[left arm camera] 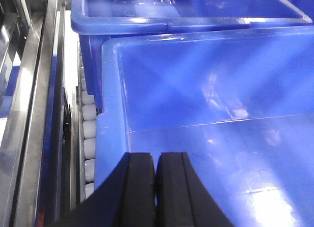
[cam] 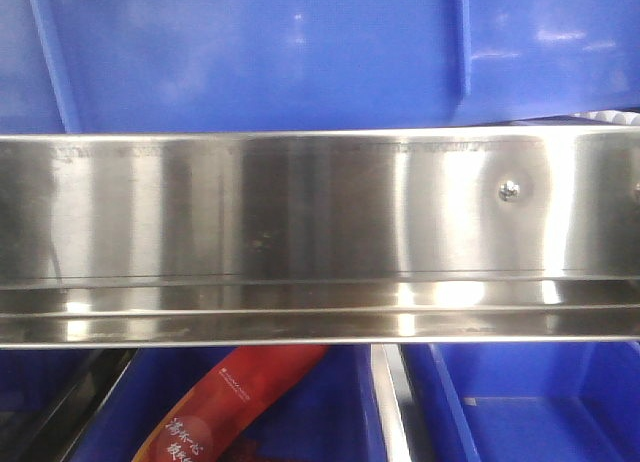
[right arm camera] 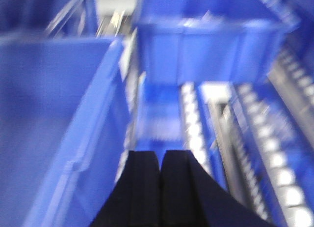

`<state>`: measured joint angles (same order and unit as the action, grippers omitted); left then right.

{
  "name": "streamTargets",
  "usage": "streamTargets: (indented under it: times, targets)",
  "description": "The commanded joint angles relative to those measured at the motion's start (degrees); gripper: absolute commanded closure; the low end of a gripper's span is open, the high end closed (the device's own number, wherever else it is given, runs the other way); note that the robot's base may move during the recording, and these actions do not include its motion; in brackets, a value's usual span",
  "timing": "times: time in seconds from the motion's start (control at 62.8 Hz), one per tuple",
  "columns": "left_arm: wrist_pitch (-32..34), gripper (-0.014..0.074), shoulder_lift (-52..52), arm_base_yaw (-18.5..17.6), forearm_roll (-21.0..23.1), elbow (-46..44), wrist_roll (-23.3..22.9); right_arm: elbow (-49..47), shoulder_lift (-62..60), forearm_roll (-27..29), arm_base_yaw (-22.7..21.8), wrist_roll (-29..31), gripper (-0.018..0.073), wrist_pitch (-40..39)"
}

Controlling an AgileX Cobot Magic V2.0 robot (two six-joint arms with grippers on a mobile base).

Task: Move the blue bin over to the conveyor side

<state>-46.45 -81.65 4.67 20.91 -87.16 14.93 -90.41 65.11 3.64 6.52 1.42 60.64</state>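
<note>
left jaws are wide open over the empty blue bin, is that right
No: the left jaws are shut, pads pressed together, not wide open. The left wrist view shows it. They are over the empty blue bin.

Left hand (left arm camera: 156, 160), fingers pressed together, over the near left rim of the blue bin (left arm camera: 110, 114). Ahead and to its right: open bin interior, free room. Further ahead, a second blue crate (left arm camera: 122, 25) abuts the bin's far rim. To its left: white rollers (left arm camera: 90, 128) and steel rails (left arm camera: 29, 89), with only a narrow slot.

Right hand (right arm camera: 160, 158), fingers together, view blurred. The bin's wall is close on its left and a roller rack (right arm camera: 274, 163) on its right. The narrow channel ahead is closed by a further blue crate (right arm camera: 206, 50).
</note>
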Motion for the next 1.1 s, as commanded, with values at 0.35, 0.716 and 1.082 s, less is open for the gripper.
streamTargets:
  times: [0.35, 0.716, 1.082]
  targets:
    - [0.63, 0.0608, 0.27, -0.06, 0.32, -0.46, -0.53, -19.61, 18.92, -12.9, 13.44, -10.0, 0.0636, 9.32]
    - [0.63, 0.0608, 0.27, -0.06, 0.32, -0.46, -0.53, -20.71, 24.39, -14.04, 14.7, -10.0, 0.0589, 9.32]
    - [0.53, 0.0608, 0.27, -0.06, 0.66, -0.46, -0.54, -20.71, 26.37, -14.04, 14.7, -12.14, 0.0127, 9.32]
